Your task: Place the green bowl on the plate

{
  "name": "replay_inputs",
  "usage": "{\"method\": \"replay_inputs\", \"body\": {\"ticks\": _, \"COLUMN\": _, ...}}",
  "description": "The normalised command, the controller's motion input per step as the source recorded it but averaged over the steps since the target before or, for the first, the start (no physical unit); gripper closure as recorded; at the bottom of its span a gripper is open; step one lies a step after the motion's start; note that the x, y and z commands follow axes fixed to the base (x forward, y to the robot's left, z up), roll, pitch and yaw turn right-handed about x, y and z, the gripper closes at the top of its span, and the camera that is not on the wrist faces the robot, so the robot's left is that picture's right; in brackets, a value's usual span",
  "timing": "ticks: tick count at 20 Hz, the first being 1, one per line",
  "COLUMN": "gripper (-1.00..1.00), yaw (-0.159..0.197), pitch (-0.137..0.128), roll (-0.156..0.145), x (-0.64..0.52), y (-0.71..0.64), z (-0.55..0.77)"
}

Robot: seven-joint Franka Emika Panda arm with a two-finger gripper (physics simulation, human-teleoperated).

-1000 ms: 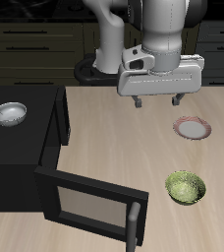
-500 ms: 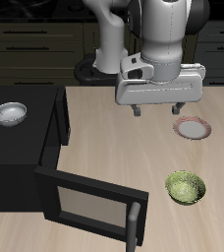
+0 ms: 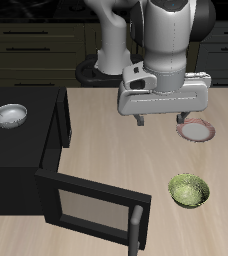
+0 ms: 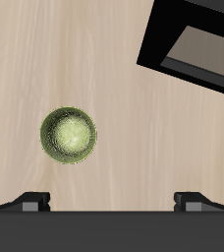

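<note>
from the exterior view we see the hand (image 3: 160, 118) hanging above the tabletop (image 3: 106, 150), its two fingers spread apart with nothing between them. the bowl (image 3: 189, 190) sits on the tabletop near the front edge, upright, well below the hand and apart from it. the plate (image 3: 197, 131) lies farther back, partly hidden behind one finger, well apart from the bowl. a black microwave (image 3: 26, 150) stands at the other side with its door (image 3: 91, 207) swung open toward the front; a white-grey bowl (image 3: 10, 116) rests on top of it.

from the wrist view we see the bowl (image 4: 69, 136) alone on bare wood, its mottled yellow-green inside facing the camera. the two fingertips (image 4: 31, 200) show at the frame's edge, set wide apart, and the bowl is not between them. the dark corner of the microwave door (image 4: 195, 44) shows well apart from the bowl.
</note>
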Motion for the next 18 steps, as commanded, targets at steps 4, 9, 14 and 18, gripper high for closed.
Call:
{"method": "replay_inputs", "body": {"ticks": 4, "gripper": -1.00, "yaw": 0.004, "pitch": -0.006, "roll": 0.030, "x": 0.06, "y": -0.01, "z": -0.12}}
{"method": "replay_inputs", "body": {"ticks": 9, "gripper": -1.00, "yaw": 0.015, "pitch": 0.001, "roll": -0.002, "x": 0.15, "y": 0.02, "z": -0.16}}
{"method": "replay_inputs", "body": {"ticks": 14, "gripper": -1.00, "yaw": -0.026, "pitch": 0.047, "roll": 0.001, "x": 0.16, "y": -0.03, "z": -0.34}}
{"method": "replay_inputs", "body": {"ticks": 18, "gripper": -1.00, "yaw": -0.015, "pitch": 0.021, "roll": 0.006, "x": 0.05, "y": 0.04, "z": -0.18}}
